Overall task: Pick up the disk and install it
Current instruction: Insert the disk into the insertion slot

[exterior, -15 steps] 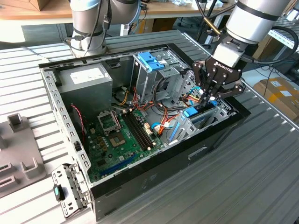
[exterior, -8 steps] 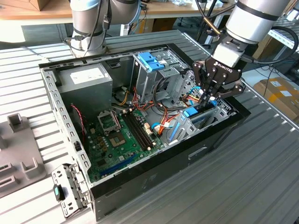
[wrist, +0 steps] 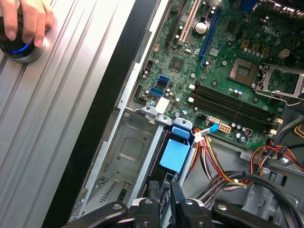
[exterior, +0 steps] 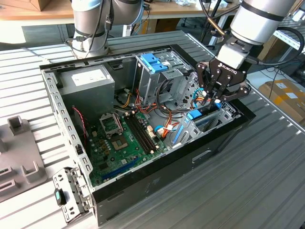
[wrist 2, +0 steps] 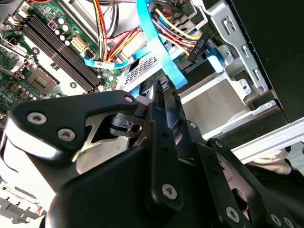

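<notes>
Apparently mid-install: gripper (exterior: 213, 98) fingers (wrist: 179, 192), drawn narrow, seem to pinch the disk (wrist: 173, 156), standing on edge partway into the bay (wrist: 126, 147); next move calls for a straight push, clear of cables (wrist: 223, 171).

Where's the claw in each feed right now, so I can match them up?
Exterior view: claw above the drive bay, at the exterior view's right.
First wrist view: claw beside the blue tab.
Second wrist view: claw beside the blue ribbon.
Shared landmark: black memory slots.
</notes>
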### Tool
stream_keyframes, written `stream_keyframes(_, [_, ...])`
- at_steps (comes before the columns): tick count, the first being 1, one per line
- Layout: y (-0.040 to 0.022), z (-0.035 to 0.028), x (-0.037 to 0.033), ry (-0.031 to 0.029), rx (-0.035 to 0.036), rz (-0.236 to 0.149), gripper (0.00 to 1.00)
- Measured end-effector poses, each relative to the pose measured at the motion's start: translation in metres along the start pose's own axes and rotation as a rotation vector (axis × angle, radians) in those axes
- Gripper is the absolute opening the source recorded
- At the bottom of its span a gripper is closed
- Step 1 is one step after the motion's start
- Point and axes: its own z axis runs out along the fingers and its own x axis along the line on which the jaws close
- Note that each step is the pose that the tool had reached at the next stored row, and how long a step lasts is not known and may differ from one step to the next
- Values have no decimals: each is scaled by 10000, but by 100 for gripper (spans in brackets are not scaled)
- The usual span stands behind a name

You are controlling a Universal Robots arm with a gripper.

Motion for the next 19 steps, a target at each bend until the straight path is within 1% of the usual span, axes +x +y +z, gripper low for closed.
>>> stream_keyframes(3, [-7,5,1,-1,-3,1,24])
stream_keyframes(5, [-33,23,11,-4,-19,0,24])
stream_keyframes(8, [-75,32,24,25,-40,1,24])
stream_keyframes(9, [-102,32,27,61,-57,4,24])
stream_keyframes(10, [-137,33,26,110,-79,7,24])
stream_keyframes(12, [-172,33,22,171,-106,11,24])
stream_keyframes(14, [-228,34,-7,307,-162,21,24])
stream_keyframes(15, [-250,36,-29,355,-182,24,24])
stream_keyframes(16, [-261,38,-51,365,-187,25,24])
stream_keyframes(19, [-280,37,-96,365,-187,16,24])
